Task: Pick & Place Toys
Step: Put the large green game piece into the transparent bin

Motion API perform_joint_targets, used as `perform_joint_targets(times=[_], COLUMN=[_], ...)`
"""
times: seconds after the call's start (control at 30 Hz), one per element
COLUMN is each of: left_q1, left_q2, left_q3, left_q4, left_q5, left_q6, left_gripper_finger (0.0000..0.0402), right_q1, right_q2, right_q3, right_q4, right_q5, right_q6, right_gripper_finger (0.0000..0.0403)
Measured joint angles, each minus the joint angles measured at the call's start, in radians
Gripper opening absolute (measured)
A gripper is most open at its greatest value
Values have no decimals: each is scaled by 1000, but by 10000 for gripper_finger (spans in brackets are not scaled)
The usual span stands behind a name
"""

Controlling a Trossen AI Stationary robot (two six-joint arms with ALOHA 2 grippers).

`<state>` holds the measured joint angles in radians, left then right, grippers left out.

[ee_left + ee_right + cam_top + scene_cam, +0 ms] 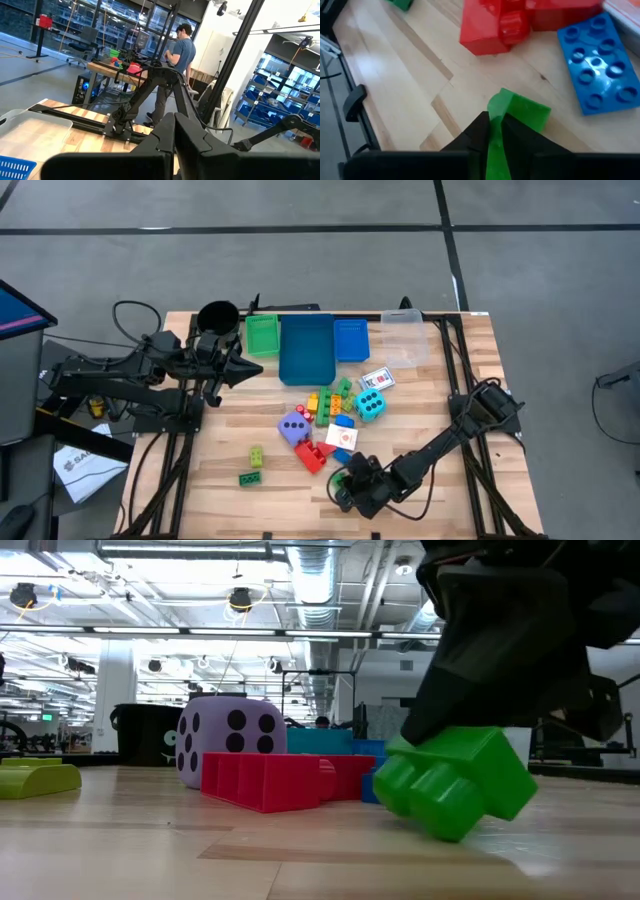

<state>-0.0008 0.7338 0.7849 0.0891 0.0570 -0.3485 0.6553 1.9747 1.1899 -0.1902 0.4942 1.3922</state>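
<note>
My right gripper (341, 481) is low over the table's near middle, shut on a green brick (520, 112). The brick also shows in the low view (455, 780). Beyond it lie a red brick (492, 25) and a flat blue brick (597, 60). More toys lie mid-table: a purple dice (293, 427), a teal dice (369, 405), coloured bricks (328, 402) and picture cards (377, 379). Two small green bricks (252, 468) lie to the left. My left gripper (252, 370) waits shut and empty by the black cup (217, 317). My right gripper pinches the green brick between its two fingers (475, 132), on the brick's end nearest the wrist (495, 142). The fingers slant down from the table's near right. The brick sits tilted below them, studs (410, 790) toward the near edge. I cannot tell whether its lowest corner touches the table.
A green tray (262, 335), a large blue tray (306, 365), a small blue tray (351, 340) and a clear tray (404, 340) stand along the far edge. Bare wood lies at the near left and far right. A person stands in the room beyond (180, 55).
</note>
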Motion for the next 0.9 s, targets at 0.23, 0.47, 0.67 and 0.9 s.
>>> perform_joint_targets(times=[0.23, 0.47, 0.67, 0.9], left_q1=[0, 0, 0, 0], left_q2=[0, 0, 0, 0], left_q3=[0, 0, 0, 0], left_q4=[0, 0, 0, 0], left_q5=[0, 0, 0, 0], left_q6=[0, 0, 0, 0], left_gripper_finger=[2, 2, 2, 2], right_q1=[-14, -52, -121, -193], right_q2=[0, 0, 0, 0], right_q3=[29, 111, 229, 358], right_q4=[-30, -170, -324, -352], right_q5=[1, 53, 87, 148], right_q6=[-101, -284, -498, -757], right_gripper_finger=[17, 9, 8, 7])
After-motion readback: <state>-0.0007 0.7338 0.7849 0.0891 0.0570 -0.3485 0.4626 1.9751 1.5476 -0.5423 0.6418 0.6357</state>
